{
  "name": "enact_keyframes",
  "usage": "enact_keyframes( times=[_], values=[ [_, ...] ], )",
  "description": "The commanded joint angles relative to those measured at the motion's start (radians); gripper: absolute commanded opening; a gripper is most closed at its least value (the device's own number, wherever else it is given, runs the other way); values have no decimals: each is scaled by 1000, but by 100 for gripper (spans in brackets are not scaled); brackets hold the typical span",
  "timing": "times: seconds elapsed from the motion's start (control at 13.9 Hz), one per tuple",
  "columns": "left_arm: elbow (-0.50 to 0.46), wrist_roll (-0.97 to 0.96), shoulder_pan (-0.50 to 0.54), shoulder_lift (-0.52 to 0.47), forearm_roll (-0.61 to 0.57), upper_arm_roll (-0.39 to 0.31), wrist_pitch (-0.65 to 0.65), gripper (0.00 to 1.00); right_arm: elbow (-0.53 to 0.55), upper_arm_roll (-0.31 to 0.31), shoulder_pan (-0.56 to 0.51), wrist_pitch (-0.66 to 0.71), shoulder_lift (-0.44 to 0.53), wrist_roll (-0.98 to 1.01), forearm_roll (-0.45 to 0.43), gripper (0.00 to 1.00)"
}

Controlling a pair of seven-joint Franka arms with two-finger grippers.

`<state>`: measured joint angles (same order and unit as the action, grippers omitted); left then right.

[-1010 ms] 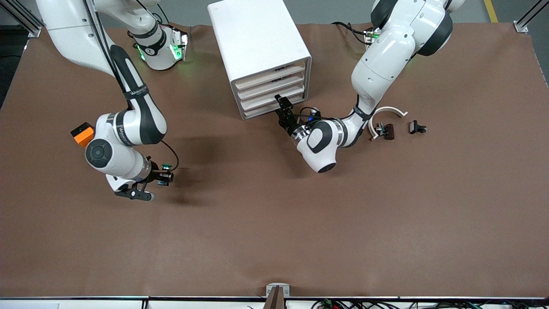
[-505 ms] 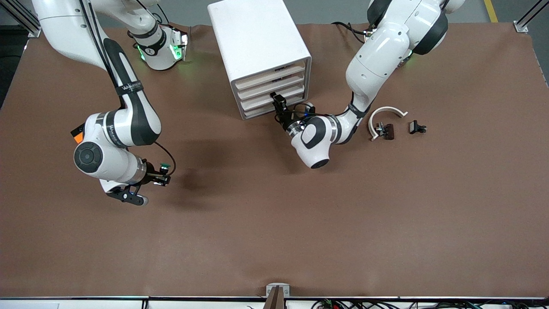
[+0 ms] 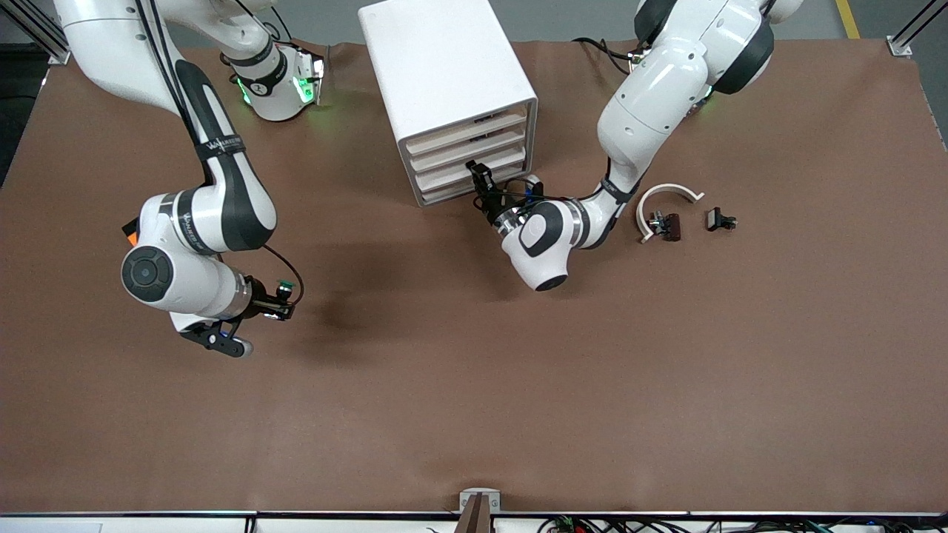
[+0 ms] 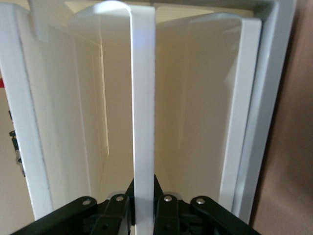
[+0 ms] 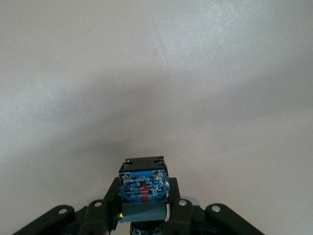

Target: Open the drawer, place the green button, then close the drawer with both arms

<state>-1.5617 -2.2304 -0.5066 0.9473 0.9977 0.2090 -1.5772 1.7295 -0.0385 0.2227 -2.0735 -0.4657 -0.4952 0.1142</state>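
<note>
The white cabinet (image 3: 444, 66) stands at the robots' side of the table with its four cream-fronted drawers shut. My left gripper (image 3: 480, 178) is at the front of a lower drawer (image 3: 444, 176). In the left wrist view the left gripper (image 4: 144, 188) is shut on a thin white upright lip of the drawer (image 4: 143, 98). My right gripper (image 3: 280, 302) is over the bare table toward the right arm's end, shut on the button (image 3: 284, 285), whose green cap shows. In the right wrist view the right gripper (image 5: 143, 205) grips the button's bluish base (image 5: 143, 186).
An orange block (image 3: 132, 237) peeks out beside the right arm's wrist. A white curved piece (image 3: 666, 194), a dark small part (image 3: 666, 224) and a black clip-like part (image 3: 720, 219) lie toward the left arm's end.
My left gripper has moved in closer to the drawer front. My right arm has shifted a little toward its own end of the table, still holding the button.
</note>
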Motion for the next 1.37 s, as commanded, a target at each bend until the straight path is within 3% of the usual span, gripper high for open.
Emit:
enact_keyframes(
  times=[0.0, 0.22, 0.65, 1.01, 1.08, 1.15, 1.23, 1.3],
  values=[
    [37, -11, 3, 5, 2, -10, -14, 0, -21, -3, 27, 24, 13, -75, 7, 0],
    [61, 15, 23, 8, -2, -14, -17, 0, -54, -1, 33, 67, 13, -100, 7, 0],
    [106, 132, 28, 10, 4, -103, -21, 0, -111, -3, 73, 139, 13, -192, -1, 0],
    [117, 184, 77, 10, 4, -108, -21, 0, -117, -1, 79, 154, 13, -239, 2, 0],
    [118, 187, 82, 10, 4, -108, -23, 5, -117, -1, 96, 155, 13, -275, 2, 0],
    [121, 190, 82, 11, 4, -108, -23, 22, -117, -3, 115, 156, 16, -308, 1, 0],
    [123, 199, 82, 10, 2, -108, -23, 76, -120, -1, 124, 167, 18, -348, 2, 0],
    [123, 205, 80, 5, -4, -108, -23, 100, -123, -1, 144, 174, 18, -388, 1, 0]
  ],
)
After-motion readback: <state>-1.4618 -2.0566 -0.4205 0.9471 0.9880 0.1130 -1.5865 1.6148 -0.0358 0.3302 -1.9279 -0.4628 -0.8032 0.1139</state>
